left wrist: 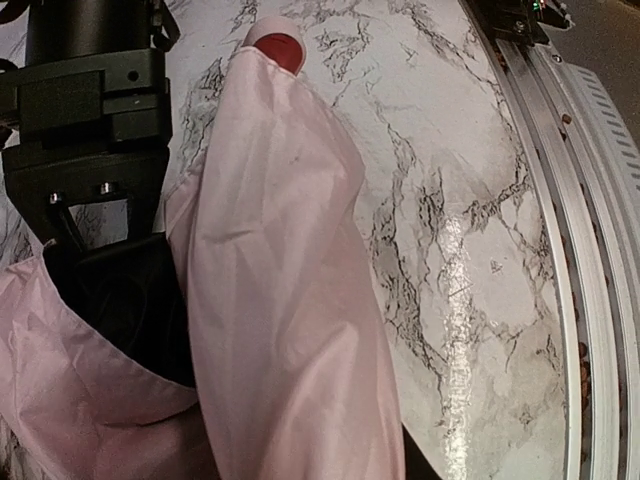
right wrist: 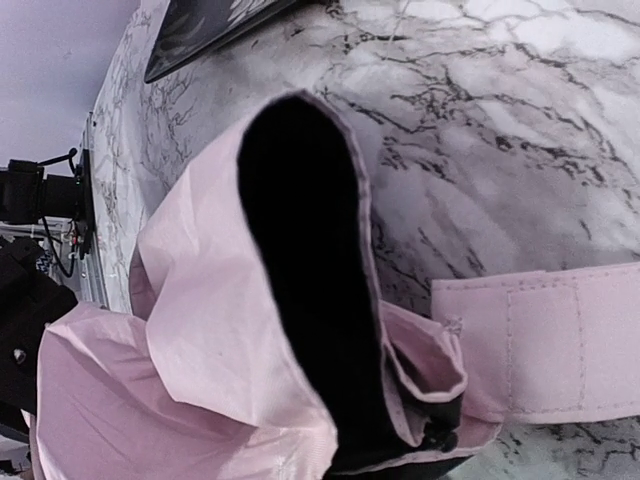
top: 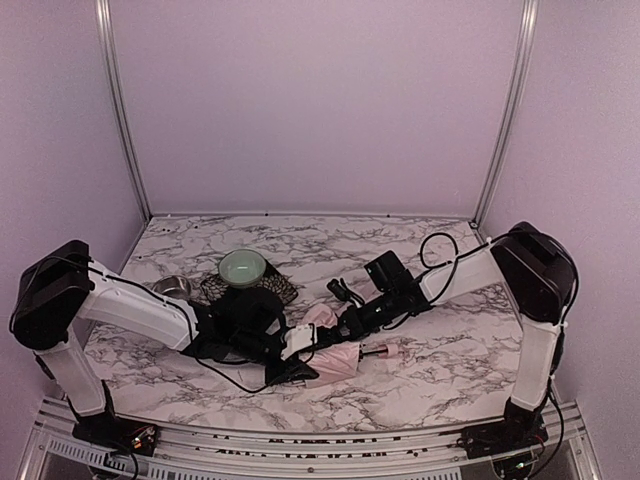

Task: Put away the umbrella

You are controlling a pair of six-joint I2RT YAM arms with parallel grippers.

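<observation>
Marble table (top: pixel 450 380), lilac walls.
Top: umbrella (top: pixel 335 358) lies collapsed on table, left gripper (top: pixel 298 350) at its canopy end, right gripper (top: pixel 347 322) just behind it. Behind-left of umbrella: green bowl (top: pixel 243 267) on mat (top: pixel 285 291), looks empty.
L wrist: right gripper pressed together, apparently pinching umbrella's fabric fold. Left gripper's jaws hidden, can't tell.
R wrist: strap (right wrist: pixel 560 340) loose beside umbrella's fold.
Judgement: hold pinch firm, gather fabric snug round shaft before strapping.

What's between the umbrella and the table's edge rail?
Nothing: bare marble runs from umbrella to rail, shown in the left wrist view.
</observation>
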